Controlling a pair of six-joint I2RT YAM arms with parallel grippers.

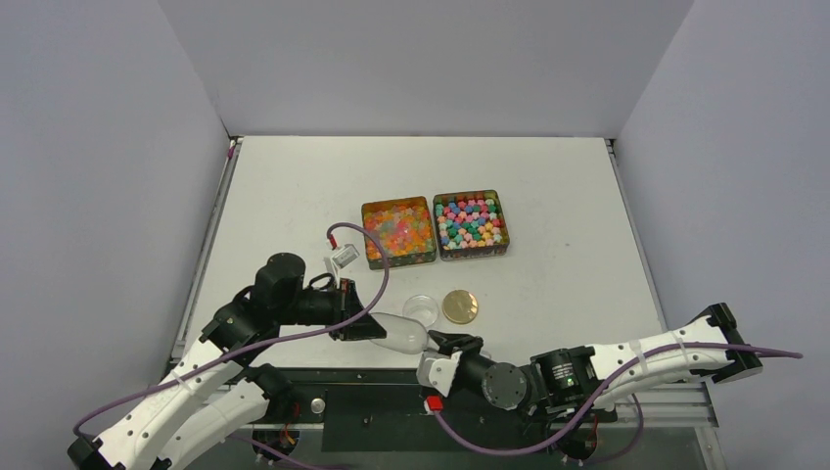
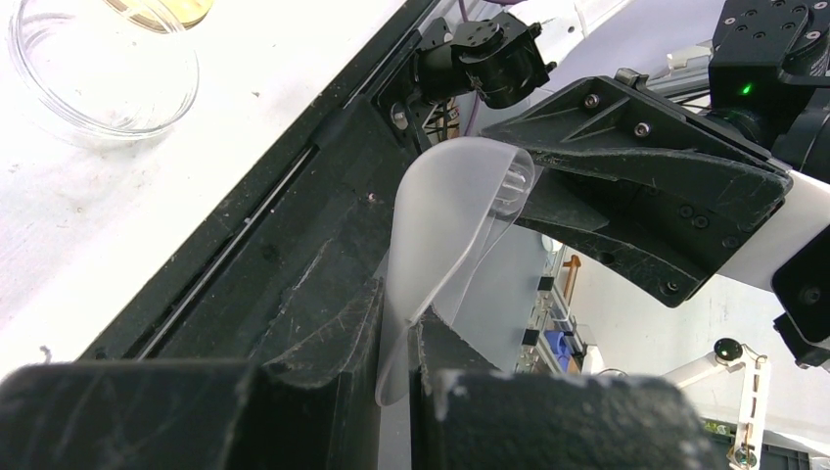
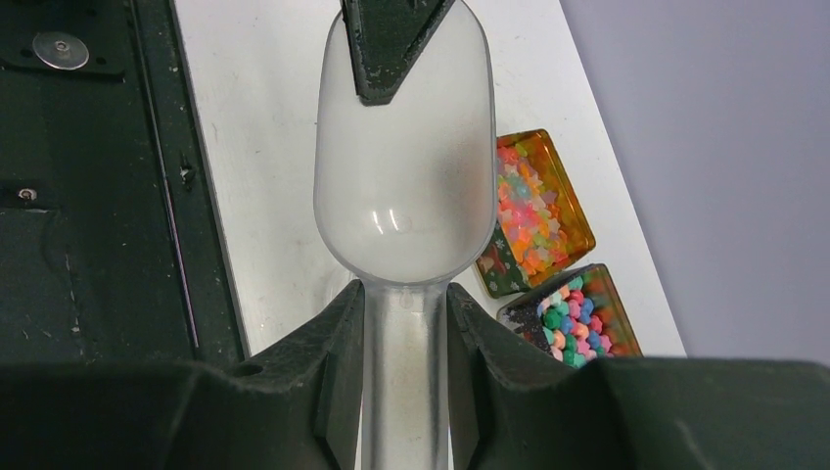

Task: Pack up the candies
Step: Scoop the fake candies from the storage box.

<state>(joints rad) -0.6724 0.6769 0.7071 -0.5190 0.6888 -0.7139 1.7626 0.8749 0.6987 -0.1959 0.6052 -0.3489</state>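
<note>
Presently: packing not begun.

Jar (image 1: 421, 309): clear, round, lid off, seen empty.

Lid (image 1: 460, 306): gold, laid flat just to the right of the jar.

Candies: all are kept in two square tins beyond the jar. The glossy orange and red ones (image 1: 397, 227) are held in the tin (image 1: 401, 261) just behind the jar. The opaque blue, green, pink and yellow ones (image 1: 470, 221) are held in the tin (image 1: 473, 253) behind the jar and to its right. None is seen in the jar or in the scoop.

Scoop (image 1: 403, 333): translucent plastic, empty, held just in front of the jar and spanned between both arms.

Left gripper (image 2: 396, 333): clamped on the thin rim of the scoop's bowl. The arm is reached in from the left of the jar, bent at the elbow.

Right gripper (image 3: 404, 313): fingers are pressed against both sides of the scoop's handle, taken as a grasp. The arm is folded low, in front and to the right of the jar.

Step judged: the scoop is being handed to the right arm. Left to do: release by the left gripper, scooping, filling the jar, fitting the lid.
</note>
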